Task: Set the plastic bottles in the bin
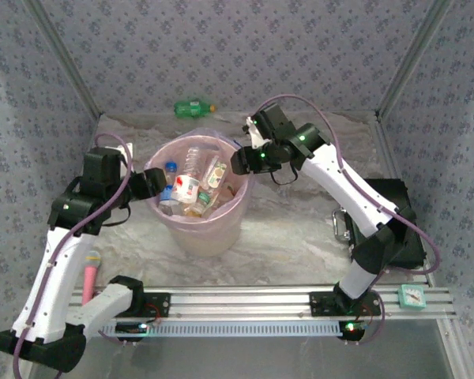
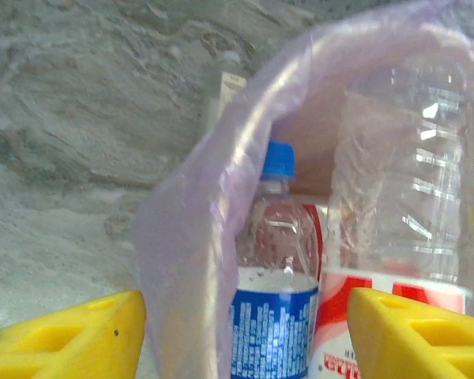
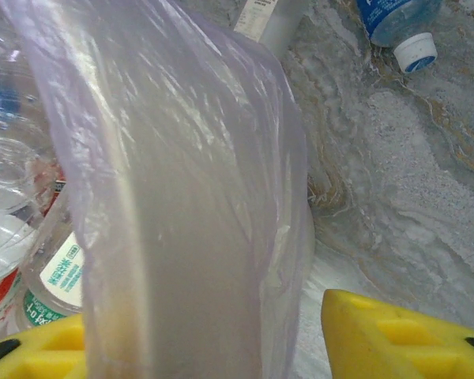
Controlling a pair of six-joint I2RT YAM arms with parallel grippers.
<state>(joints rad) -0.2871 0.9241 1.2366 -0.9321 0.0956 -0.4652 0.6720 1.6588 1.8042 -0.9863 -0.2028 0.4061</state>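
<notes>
Yellow fingers [image 2: 71,335] stand apart on left gripper [image 2: 241,339] and right gripper [image 3: 217,347]. Bin [image 1: 221,229] holds many bottles [image 1: 193,185]; green bottle [image 1: 193,106] waits outside.

Marbled table [image 1: 296,229] with bin [image 1: 209,235], green bottle [image 1: 193,107], pink cylinder [image 1: 89,273]

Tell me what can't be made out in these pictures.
- Top view: the green bottle is too small to read its label.
- Top view: whatever lies deep in the bin is hidden by the top bottles.
- Right wrist view: the bottle on the table is cut off by the top edge.
- Left wrist view: the blue-capped bottle has print too blurred to read.
</notes>
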